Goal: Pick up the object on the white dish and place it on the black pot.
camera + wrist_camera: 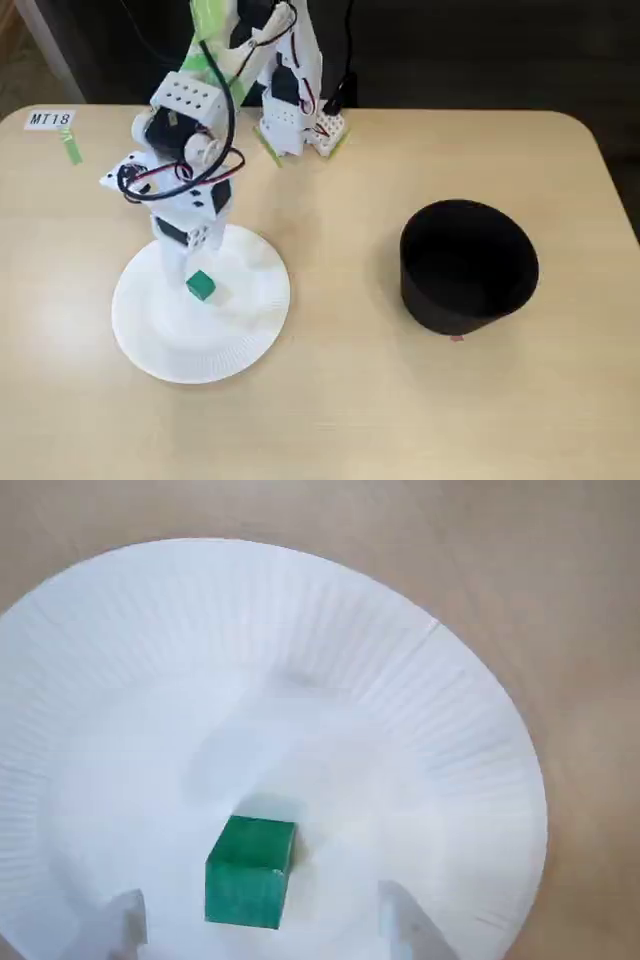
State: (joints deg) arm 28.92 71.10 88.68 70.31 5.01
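Observation:
A small green cube (201,286) (249,871) lies on the white paper plate (245,330) (400,710), just behind the plate's middle in the fixed view. My gripper (196,262) (262,932) hangs low over the plate with its white fingertips (122,920) spread wide on either side of the cube, touching nothing. It is open. The black pot (466,266) stands upright on the table well to the right of the plate in the fixed view. The wrist view does not show the pot.
The arm's base (295,120) sits at the table's back edge. A green tape strip (71,147) and an "MT18" label (50,119) lie at the back left corner. Bare wooden tabletop (340,400) lies between plate and pot.

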